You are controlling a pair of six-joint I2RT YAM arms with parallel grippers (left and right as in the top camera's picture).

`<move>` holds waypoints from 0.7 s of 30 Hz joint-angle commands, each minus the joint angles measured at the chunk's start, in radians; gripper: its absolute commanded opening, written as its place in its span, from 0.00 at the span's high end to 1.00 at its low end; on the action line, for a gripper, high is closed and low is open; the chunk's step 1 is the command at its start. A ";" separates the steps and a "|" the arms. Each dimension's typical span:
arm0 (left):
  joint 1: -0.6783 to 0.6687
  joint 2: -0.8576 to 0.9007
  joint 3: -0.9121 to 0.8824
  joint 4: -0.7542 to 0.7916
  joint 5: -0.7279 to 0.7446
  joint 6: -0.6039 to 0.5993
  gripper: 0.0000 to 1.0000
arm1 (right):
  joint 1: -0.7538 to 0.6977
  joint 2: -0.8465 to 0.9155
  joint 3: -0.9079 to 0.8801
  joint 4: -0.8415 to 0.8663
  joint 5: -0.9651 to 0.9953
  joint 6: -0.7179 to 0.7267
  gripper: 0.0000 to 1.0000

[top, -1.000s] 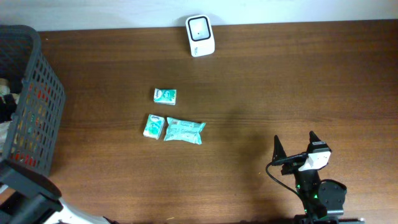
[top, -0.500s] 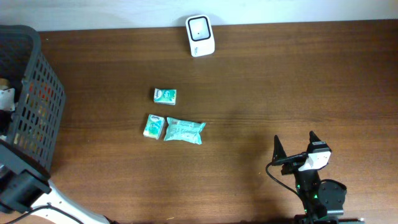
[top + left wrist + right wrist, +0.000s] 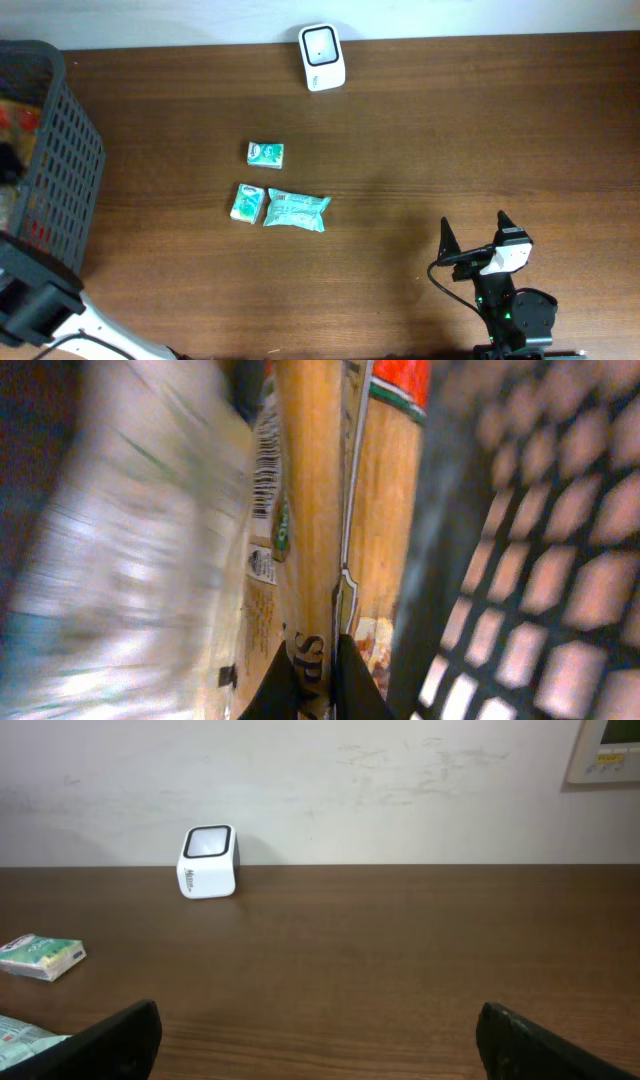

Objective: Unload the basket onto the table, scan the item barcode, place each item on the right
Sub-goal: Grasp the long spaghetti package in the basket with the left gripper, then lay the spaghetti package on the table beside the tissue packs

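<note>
In the left wrist view my left gripper (image 3: 318, 658) is inside the dark mesh basket (image 3: 520, 560), shut on the thin edge of a tan packet (image 3: 310, 510) with a red top and a barcode (image 3: 265, 470) along its left side. A blurred pale bag (image 3: 130, 560) lies beside it. From overhead, that gripper shows blurred in the basket's opening. The white scanner (image 3: 322, 57) stands at the table's far edge, also in the right wrist view as the scanner (image 3: 208, 861). My right gripper (image 3: 473, 243) rests open near the front right, nothing between its fingers (image 3: 110, 1040).
Three teal packets lie mid-table: a small box (image 3: 265, 153), another box (image 3: 247, 203) and a pouch (image 3: 297, 210). The right wrist view shows two teal packets (image 3: 42, 956) at far left. The left arm's base (image 3: 35, 305) sits at the front left corner.
My left gripper has gone from wide to shut on the tan packet inside the basket, and the left arm has shifted slightly. The right arm has not moved.
</note>
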State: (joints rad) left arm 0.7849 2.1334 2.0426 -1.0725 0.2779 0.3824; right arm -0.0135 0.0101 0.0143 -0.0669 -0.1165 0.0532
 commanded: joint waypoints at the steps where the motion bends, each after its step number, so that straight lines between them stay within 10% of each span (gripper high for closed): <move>1: 0.003 -0.263 0.197 0.032 0.023 -0.210 1.00 | -0.006 -0.007 -0.009 0.000 0.005 0.008 0.01; 8: -0.113 -0.550 0.276 0.021 0.418 -0.322 1.00 | -0.006 -0.007 -0.009 0.000 0.005 0.008 0.01; 15: -0.489 -0.529 0.167 -0.296 0.301 -0.276 1.00 | -0.006 -0.007 -0.009 0.000 0.005 0.008 0.01; 21: -0.693 -0.428 -0.232 -0.150 0.141 -0.293 1.00 | -0.006 -0.007 -0.009 0.000 0.005 0.008 0.01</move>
State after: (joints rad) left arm 0.1303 1.6859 1.9175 -1.2976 0.4767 0.0895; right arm -0.0135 0.0101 0.0143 -0.0669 -0.1165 0.0532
